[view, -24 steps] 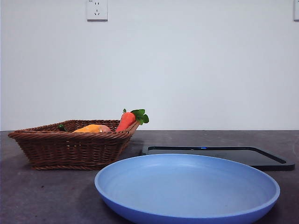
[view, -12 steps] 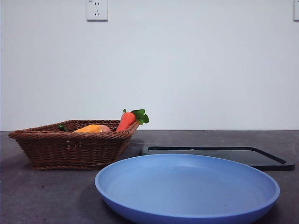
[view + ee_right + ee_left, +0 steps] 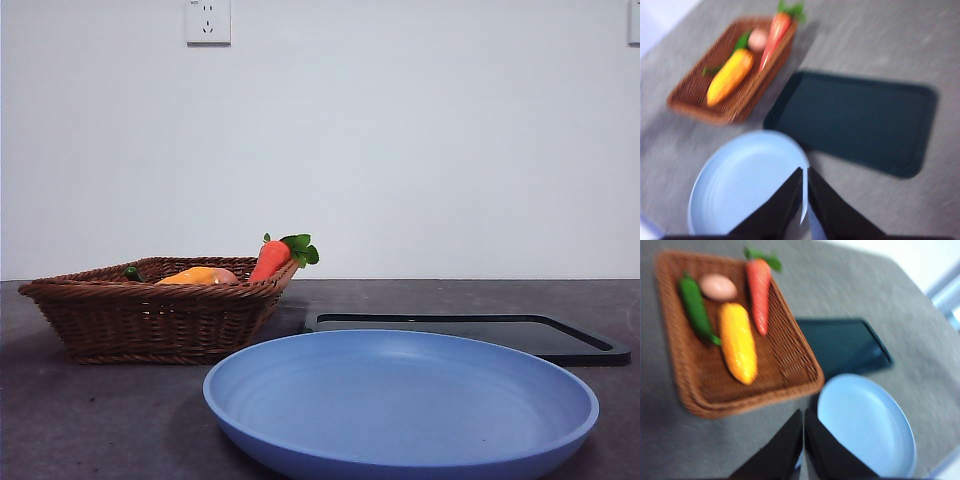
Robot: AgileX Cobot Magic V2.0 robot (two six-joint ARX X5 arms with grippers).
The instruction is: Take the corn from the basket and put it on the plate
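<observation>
Nothing on the table has shifted across the last second in the front view: basket (image 3: 150, 305), plate (image 3: 400, 405) and tray (image 3: 470, 335) sit where they were, and no arm shows there. Both wrist views are blurred. The corn (image 3: 738, 349) lies flat in the basket, between a green pepper (image 3: 695, 310) and a carrot (image 3: 759, 287) whose leaves reach over the rim; a peach egg-like ball (image 3: 718, 287) lies near the corn's far end. The left gripper (image 3: 803, 427) hangs high above the table over the gap between basket and plate, its 2 jaws pressed together and holding nothing. The right gripper (image 3: 805, 185) hangs high over the plate's edge beside the black tray, its 2 jaws likewise pressed together and empty. The plate is bare.
</observation>
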